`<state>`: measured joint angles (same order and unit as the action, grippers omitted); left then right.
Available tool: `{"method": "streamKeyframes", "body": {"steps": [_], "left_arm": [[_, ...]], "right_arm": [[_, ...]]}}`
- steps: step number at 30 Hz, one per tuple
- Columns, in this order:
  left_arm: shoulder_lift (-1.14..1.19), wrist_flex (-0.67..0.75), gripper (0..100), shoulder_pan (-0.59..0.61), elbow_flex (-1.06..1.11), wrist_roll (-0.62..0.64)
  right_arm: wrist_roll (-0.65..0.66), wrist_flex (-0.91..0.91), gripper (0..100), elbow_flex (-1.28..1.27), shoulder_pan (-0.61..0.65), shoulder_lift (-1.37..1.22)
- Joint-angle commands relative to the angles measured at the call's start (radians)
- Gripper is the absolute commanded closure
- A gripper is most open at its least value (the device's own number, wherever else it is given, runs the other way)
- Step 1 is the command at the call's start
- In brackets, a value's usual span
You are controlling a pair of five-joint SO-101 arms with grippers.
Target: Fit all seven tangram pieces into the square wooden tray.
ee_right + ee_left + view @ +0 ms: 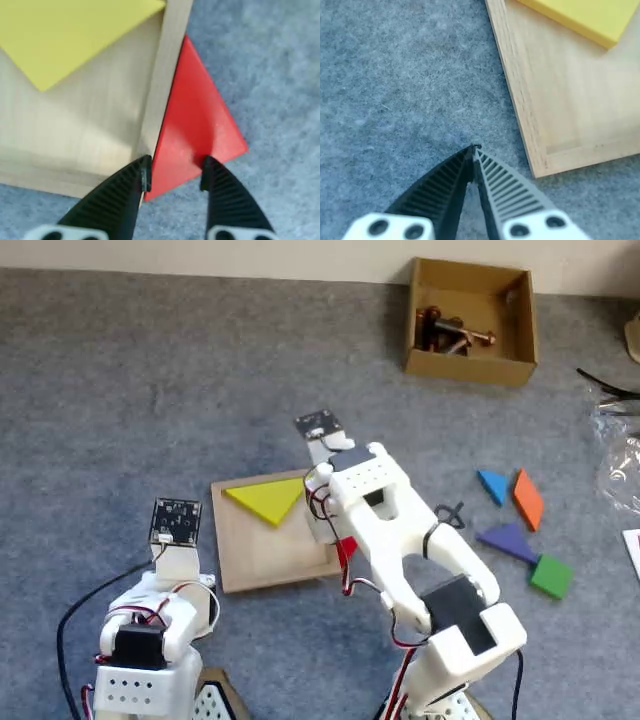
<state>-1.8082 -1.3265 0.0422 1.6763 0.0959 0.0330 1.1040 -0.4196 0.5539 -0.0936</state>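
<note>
The square wooden tray (268, 552) lies on the grey carpet with a yellow triangle (265, 498) in its far part. In the right wrist view a red triangle (192, 125) lies on the carpet against the outside of the tray's wall (164, 85). My right gripper (175, 171) is open just above it, one finger at the tray wall and the other over the red face. My left gripper (474, 149) is shut on nothing, low over the carpet beside a near corner of the tray (555, 110). The yellow triangle (585, 17) shows beyond it.
A blue triangle (491, 485), an orange parallelogram (528, 499), a purple triangle (508, 539) and a green square (551, 576) lie on the carpet to the right. A cardboard box (470, 325) stands at the back; a plastic bag (620, 470) is at the right edge.
</note>
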Motion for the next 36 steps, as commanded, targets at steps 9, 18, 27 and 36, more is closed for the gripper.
{"method": "streamKeyframes", "body": {"steps": [9,18,27,36], "left_arm": [[-0.007,0.002,99,-0.015,0.019,0.008],[-0.007,0.002,99,-0.015,0.019,0.008],[-0.007,0.002,99,-0.015,0.019,0.008],[-0.007,0.002,99,-0.015,0.019,0.008]], "right_arm": [[0.012,-0.061,86.8,-0.004,-0.048,0.041],[0.012,-0.061,86.8,0.005,-0.061,-0.087],[0.011,-0.059,86.8,0.108,-0.223,-0.124],[0.011,-0.059,86.8,0.113,-0.32,-0.117]]}}
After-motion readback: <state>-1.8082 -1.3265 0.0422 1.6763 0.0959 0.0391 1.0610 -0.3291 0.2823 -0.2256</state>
